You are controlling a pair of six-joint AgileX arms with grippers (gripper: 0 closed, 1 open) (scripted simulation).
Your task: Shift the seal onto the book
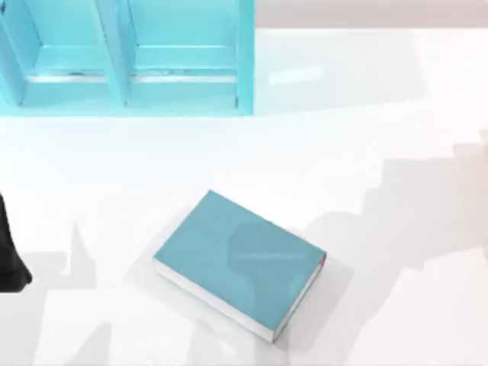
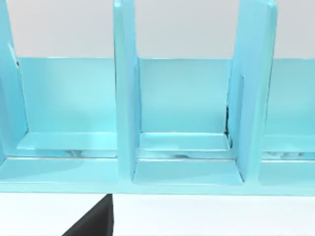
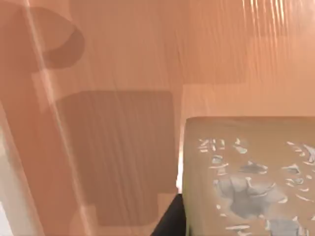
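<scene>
The book (image 1: 236, 259) lies flat and turned at an angle on the white table, front of centre. It has a teal cover, white page edges and a small red spot at its right corner, and nothing rests on it. In the right wrist view a tan block with pale white-grey marks, the seal (image 3: 251, 177), looms very close against an orange-brown wood-grain surface. A dark part of my right gripper (image 3: 170, 219) sits right beside it. My left arm (image 1: 9, 255) is parked at the table's left edge, and a black part of its gripper (image 2: 93, 223) faces the shelf.
A light-blue compartment shelf (image 1: 126, 57) stands at the back left, with upright dividers (image 2: 125, 93) and open bays. Grey arm shadows fall across the right side of the table (image 1: 412, 221) and over the book's cover.
</scene>
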